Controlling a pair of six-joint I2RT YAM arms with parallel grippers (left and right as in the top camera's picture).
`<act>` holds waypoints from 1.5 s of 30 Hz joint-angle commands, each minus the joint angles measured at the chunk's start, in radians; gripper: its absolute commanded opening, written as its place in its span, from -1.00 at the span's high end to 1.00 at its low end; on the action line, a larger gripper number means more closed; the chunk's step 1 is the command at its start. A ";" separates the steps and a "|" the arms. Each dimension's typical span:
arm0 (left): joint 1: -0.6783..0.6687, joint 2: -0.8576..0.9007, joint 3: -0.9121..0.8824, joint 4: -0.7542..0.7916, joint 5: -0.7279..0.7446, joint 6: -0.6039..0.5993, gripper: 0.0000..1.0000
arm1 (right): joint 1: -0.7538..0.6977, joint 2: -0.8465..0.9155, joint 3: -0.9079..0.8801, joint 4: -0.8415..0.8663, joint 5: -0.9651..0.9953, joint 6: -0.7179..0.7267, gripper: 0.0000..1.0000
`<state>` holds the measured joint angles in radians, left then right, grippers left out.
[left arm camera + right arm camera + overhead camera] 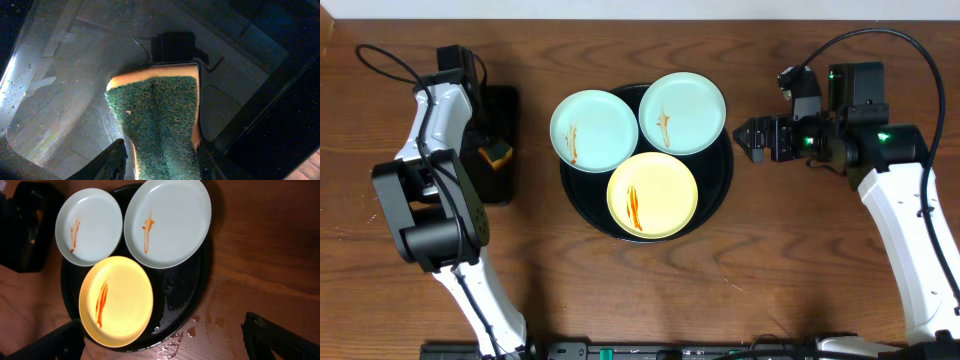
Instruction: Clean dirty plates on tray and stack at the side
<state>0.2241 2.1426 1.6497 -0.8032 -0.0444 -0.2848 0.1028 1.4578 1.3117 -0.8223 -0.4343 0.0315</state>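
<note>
**Overhead**
- Round black tray point(722, 190): in the middle of the wooden table point(800, 280), carrying all three plates.
- First blue-green plate point(594, 130): upper left of the tray, overhanging the rim.
- Second blue-green plate point(682, 112): upper right, also past the rim.
- Yellow plate point(652, 194): lower middle, close against the other two.
- Each plate has one orange-brown streak, so none is clean, and none is stacked at the side.
- Small rectangular black tray point(505, 110): on the left, well apart from the round one, with a sponge point(498, 155) in it.
- Left gripper point(485, 150): over that sponge, mostly hidden by its own arm.
- Right gripper point(748, 138): above bare wood just beside the round tray's right rim, pointing at it.

**Left wrist**
- Sponge: green scouring face up with an orange body beneath, lying on the wet, glossy floor of the rectangular tray.
- Fingers point(112, 160): one dark finger stands on each side of the sponge. The right one is against the sponge's edge. The left one shows a dark sliver between (shadow or gap, I can't say), so I cannot tell whether the sponge is pinched.

**Right wrist**
- Fingers point(280, 340): at the two bottom corners, spread wide with nothing between them.
- The three streaked plates take up the left and middle of the view, and the tray's bare surface glistens.
- Water drops point(192, 330): on the table beside the rim.
</note>
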 commanded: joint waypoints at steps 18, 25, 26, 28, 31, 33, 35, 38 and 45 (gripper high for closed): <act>-0.005 0.027 -0.090 0.106 -0.016 -0.058 0.07 | 0.013 0.001 0.014 -0.002 0.016 -0.022 -0.99; -0.005 0.027 -0.095 0.113 -0.017 -0.058 0.58 | 0.013 0.001 0.014 -0.002 0.019 -0.022 -0.99; -0.005 0.027 -0.095 0.113 -0.017 -0.058 0.75 | 0.013 0.001 0.014 -0.002 0.019 -0.021 -0.99; -0.005 0.024 -0.095 0.112 -0.017 -0.058 0.85 | 0.013 0.001 0.014 -0.002 0.019 -0.016 -0.98; -0.005 -0.008 -0.088 0.085 -0.016 -0.024 0.85 | 0.014 0.001 0.014 -0.001 0.019 0.022 -0.99; -0.005 -0.048 -0.070 0.053 -0.016 -0.006 0.85 | 0.018 0.001 0.014 -0.001 0.018 0.045 -0.98; -0.005 -0.102 -0.050 0.020 -0.016 0.012 0.85 | 0.025 0.001 0.014 0.000 0.018 0.069 -0.97; -0.005 -0.220 -0.037 -0.026 -0.016 0.022 0.85 | 0.042 0.001 0.014 0.006 0.018 0.097 -0.95; -0.008 -0.441 -0.037 -0.095 0.036 0.042 0.85 | 0.082 0.020 0.014 0.026 0.019 0.145 -0.79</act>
<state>0.2203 1.7580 1.5879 -0.8776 -0.0475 -0.2771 0.1638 1.4593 1.3117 -0.7994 -0.4126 0.1341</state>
